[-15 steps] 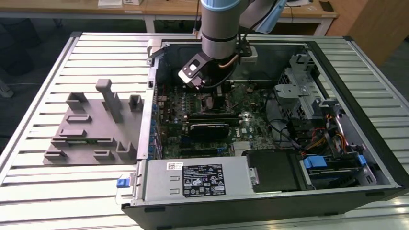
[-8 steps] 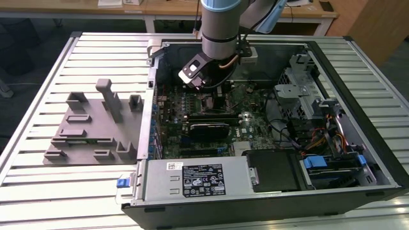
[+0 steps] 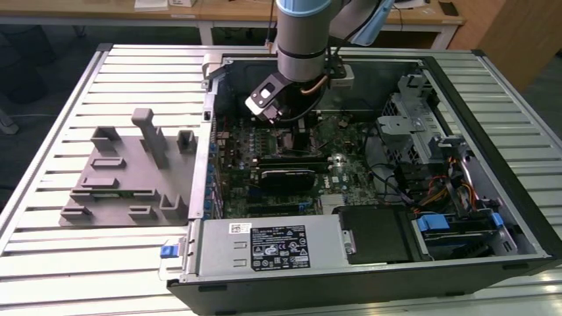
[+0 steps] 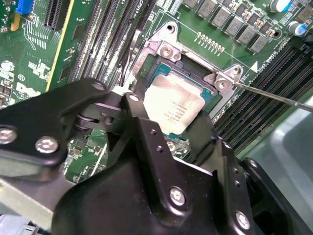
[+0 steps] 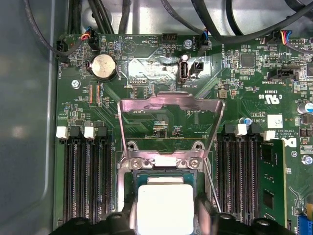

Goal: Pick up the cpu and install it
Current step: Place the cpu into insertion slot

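My gripper (image 4: 166,110) is closed on the cpu (image 4: 173,105), one finger on each of two opposite edges. I hold it by the sides so the silver top and the underside stay untouched. In both wrist views the chip sits squarely over the socket (image 5: 161,166), inside its metal frame. I cannot tell whether it is resting in the seat or just above it.

The load plate (image 5: 168,117) is swung up and open on the side of the socket that faces the coin battery (image 5: 103,66), which leaves the seat uncovered. The thin lever (image 4: 274,95) is released and angles away past one corner of the frame.

Room is tight. The memory slots (image 5: 88,176) run close along both sides of the socket, and a memory stick (image 5: 271,186) stands in the near bank. My fingers fit between the banks with little to spare, so I judge only a straight vertical path is free.

In the exterior view my arm (image 3: 303,39) reaches down into the open computer case (image 3: 491,99), landing at about ten o'clock from the case's middle. The power supply (image 3: 272,247) lies at six o'clock from my gripper and the drive cage (image 3: 412,118) at three o'clock. The grey holder blocks (image 3: 131,171) sit outside on the slatted table (image 3: 52,263) at nine o'clock, well apart.
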Tool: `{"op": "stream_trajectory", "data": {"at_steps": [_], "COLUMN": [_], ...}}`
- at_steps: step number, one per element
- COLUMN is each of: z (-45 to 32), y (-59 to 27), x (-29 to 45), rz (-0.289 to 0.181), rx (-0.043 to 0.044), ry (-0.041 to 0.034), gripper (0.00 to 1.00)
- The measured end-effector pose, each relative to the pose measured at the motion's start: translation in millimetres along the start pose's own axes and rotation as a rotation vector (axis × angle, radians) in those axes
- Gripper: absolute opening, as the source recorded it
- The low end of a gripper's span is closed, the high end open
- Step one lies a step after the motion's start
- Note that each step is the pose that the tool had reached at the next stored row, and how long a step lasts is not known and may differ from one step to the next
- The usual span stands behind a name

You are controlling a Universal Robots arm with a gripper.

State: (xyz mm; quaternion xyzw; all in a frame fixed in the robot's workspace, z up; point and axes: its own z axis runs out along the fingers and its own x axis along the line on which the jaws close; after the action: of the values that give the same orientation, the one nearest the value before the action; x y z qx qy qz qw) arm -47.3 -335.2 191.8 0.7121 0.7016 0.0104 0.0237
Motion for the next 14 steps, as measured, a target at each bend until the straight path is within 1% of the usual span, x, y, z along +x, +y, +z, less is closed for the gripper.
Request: {"op": "stream_trajectory", "data": {"at_steps": [1,5,7,12,14], "z": [0.0,-0.1,-2.8,-13.0,-14.7], "y": [0.0,0.0,0.1,0.6,0.7], "x": [0.0,0.0,0.0,-0.2,-0.3], "rz": [0.000,0.000,0.000,0.000,0.000], "rx": [0.0001,0.0001,0.0001,0.0000,0.0000], "ry": [-0.0002,-0.0002,-0.0001,-0.0001,0.0000], "gripper": [0.62,0.62,0.62,0.62,0.62]}}
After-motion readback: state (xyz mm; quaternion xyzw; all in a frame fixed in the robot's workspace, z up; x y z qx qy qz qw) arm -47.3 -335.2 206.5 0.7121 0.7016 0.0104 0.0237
